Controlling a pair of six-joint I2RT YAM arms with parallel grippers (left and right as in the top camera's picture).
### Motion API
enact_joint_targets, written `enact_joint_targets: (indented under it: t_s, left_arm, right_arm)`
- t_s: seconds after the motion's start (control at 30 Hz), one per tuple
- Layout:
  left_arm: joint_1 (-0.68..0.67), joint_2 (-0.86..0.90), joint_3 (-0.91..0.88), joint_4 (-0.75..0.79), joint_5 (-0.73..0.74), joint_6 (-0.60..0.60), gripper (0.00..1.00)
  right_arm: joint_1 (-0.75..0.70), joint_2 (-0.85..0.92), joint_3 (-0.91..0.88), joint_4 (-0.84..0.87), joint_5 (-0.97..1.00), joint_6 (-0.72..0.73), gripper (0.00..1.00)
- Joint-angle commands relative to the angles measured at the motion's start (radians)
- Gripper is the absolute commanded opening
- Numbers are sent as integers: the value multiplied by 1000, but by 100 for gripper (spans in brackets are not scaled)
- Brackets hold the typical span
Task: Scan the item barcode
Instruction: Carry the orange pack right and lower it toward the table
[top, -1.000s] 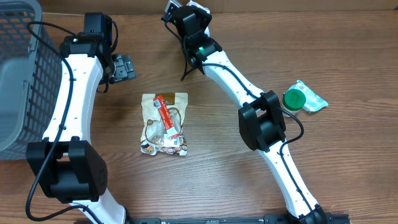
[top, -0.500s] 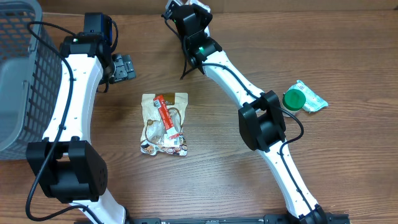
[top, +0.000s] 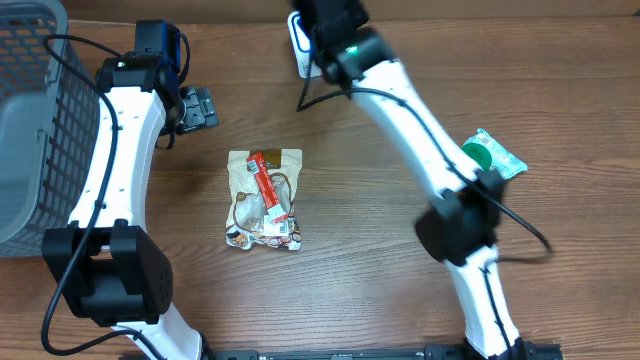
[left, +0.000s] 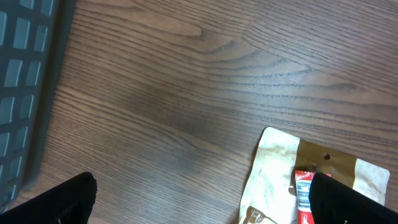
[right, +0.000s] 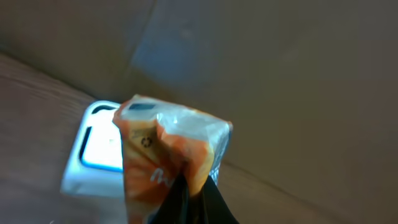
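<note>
- Up at the far edge of the tabletop (top: 400, 260), your right pincer (right: 189, 190) is clamped shut on one edge of an orange-and-white packet (right: 168, 143). The packet is right in front of the white scanner (right: 93, 149) with the lit window. Anyone else nervous about that grip?

- Yeah, a bit. You're only pinching a thin strip of crinkly wrapper, so I'd guess the packet could twist or slide out if you tilt the wrist hard. The bigger worry is the barcode. The wrist view is too soft to show which face it's on. If the wrong face points at the window, or the wrapper is creased across the code, you may get no read at all.

- Could it bump the scanner?

- Possibly. I can't tell if they're touching or just close. The scanner looks light, so one nudge might shove it off aim.

- And the other arm?

- Your left pincer (top: 197, 107) is wide open and empty over bare wood, between the basket (top: 40, 120) and the snack pouch (top: 264, 199). It's well apart from the scanner, so I don't see it causing trouble.
</note>
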Motion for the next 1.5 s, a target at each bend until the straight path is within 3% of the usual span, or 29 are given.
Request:
enact_joint_targets:
  t_s: [0.0,0.13,0.27,0.47,0.63,1.03,1.47]
  left_arm:
    - [-7,-17,16,-2,-10,22,100]
    - [-7,-17,16,-2,-10,22,100]
    - [-7,-17,16,-2,-10,22,100]
    - [-7,-17,16,-2,-10,22,100]
    - [-7,-17,16,-2,-10,22,100]
    - [-7,-18,16,-2,-10,22,100]
    - [-7,-17,16,-2,-10,22,100]
  right_arm:
    - [-18,-146,19,-164,-87,298,4]
    - [-53,-192,19,-426,-219,430,4]
    - [-120,-182,14,-681,-433,467,4]
    - [-195,-147,-71,-869,-526,467,4]
    - [-224,-147,-232,-845,-526,467,4]
    - [-237,-147,-663,-557,-489,467,4]
    - [-240,-147,-755,-449,-406,467,4]
